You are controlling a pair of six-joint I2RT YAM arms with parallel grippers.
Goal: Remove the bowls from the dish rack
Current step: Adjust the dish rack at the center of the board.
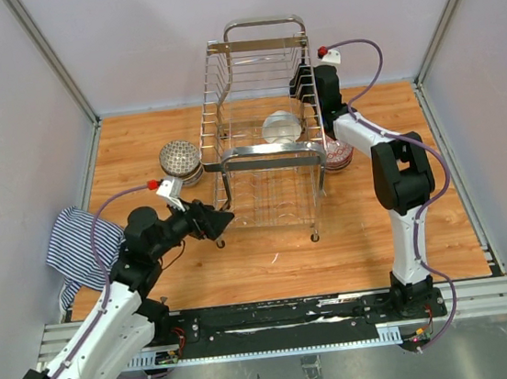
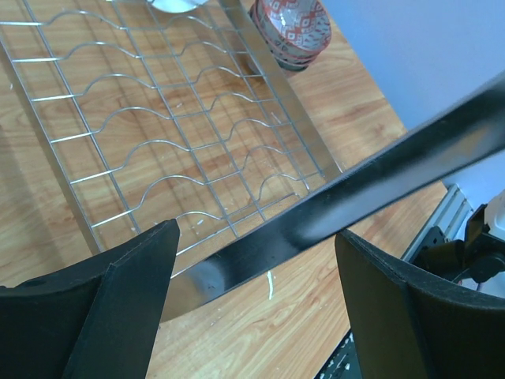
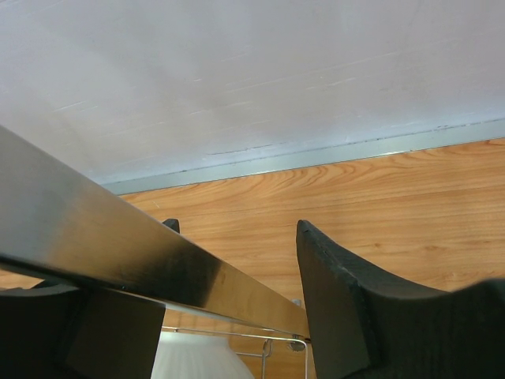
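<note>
in the middle of the wooden tabletop [image 1: 406,226]: the dish rack [image 1: 268,155], long axis running away from the arm bases, a loop handle at each end.

at the rack's near left corner: the left tool [image 1: 223,221], spread wide. from the left wrist, seen as two dark fingers well apart [image 2: 256,230], with the rack's chrome bar [image 2: 316,213] slanting across the gap between them. cannot tell whether either finger touches the bar.

at the rack's far right side, up by the raised back: the right tool [image 1: 301,84]. from the right wrist, also parted [image 3: 237,229], with another chrome bar of the rack [image 3: 95,245] crossing in front of the left-hand finger and hiding most of it. bare wood showing between bar and right-hand finger.

off the tabletop's left edge, partly under the left arm: a striped cloth [image 1: 74,247].

just left of the rack, on the wood: a speckled stack [image 1: 180,160] of bowls, beyond the left tool and apart from it.

just right of the rack, close below the right tool: a red-patterned stack [image 1: 338,153], partly hidden behind the right arm; seen again in the left wrist view [image 2: 293,31], cut by the top edge.

inside the rack's far half: one white bowl [image 1: 281,127], between the two tools and touched by neither; only a sliver of it [image 2: 175,4] at the top of the left wrist view. number of bowls per stack hard to make out.
</note>
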